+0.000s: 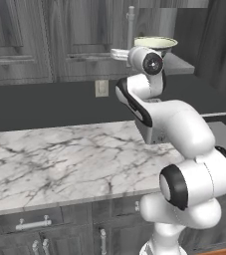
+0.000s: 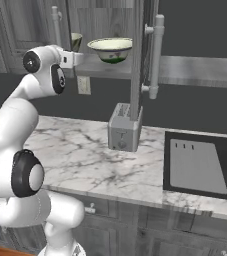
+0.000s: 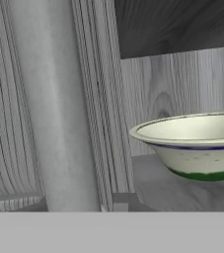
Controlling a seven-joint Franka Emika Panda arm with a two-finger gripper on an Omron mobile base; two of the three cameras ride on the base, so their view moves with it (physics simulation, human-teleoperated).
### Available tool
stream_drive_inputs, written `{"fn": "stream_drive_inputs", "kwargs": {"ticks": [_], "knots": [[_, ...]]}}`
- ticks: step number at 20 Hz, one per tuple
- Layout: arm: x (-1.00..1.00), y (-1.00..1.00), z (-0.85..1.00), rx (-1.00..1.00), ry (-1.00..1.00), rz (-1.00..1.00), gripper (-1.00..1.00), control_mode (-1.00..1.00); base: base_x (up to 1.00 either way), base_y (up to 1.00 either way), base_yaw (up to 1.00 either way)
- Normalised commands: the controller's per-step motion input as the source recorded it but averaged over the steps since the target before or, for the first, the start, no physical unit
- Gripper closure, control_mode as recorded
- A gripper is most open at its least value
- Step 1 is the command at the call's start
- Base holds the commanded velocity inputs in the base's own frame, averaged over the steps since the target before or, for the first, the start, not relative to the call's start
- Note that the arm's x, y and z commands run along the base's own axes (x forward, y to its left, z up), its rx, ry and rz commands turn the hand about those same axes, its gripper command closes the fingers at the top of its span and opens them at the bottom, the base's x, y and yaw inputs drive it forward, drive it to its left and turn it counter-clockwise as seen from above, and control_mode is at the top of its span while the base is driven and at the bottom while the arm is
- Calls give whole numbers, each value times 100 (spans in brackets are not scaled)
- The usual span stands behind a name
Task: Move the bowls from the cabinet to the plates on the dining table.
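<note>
The white arm (image 1: 184, 149) rises from its base and bends in a wide curve, first forward and then upward. Its big lower joint (image 1: 176, 185) has a dark ring, and the upper link (image 1: 139, 92) leans back toward the left. The wrist (image 1: 147, 62) is held high, with a round dark cap that faces the camera. From the wrist the hand (image 2: 70, 58) points out level, almost horizontal. In the right base view the same arm (image 2: 15, 125) climbs on the left side and the elbow joint (image 2: 27, 179) is turned outward. The fingers are hidden, so it is not clear how the jaws stand.
</note>
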Motion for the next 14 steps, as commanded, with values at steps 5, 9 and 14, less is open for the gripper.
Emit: {"fn": "stream_drive_inputs", "kwargs": {"ticks": [5,9,14], "knots": [[-38,0,60,4,7,0,100,-100,0,0,0],[-46,0,60,1,8,0,100,-100,0,0,0],[-56,0,46,0,2,0,100,-100,0,0,0]]}}
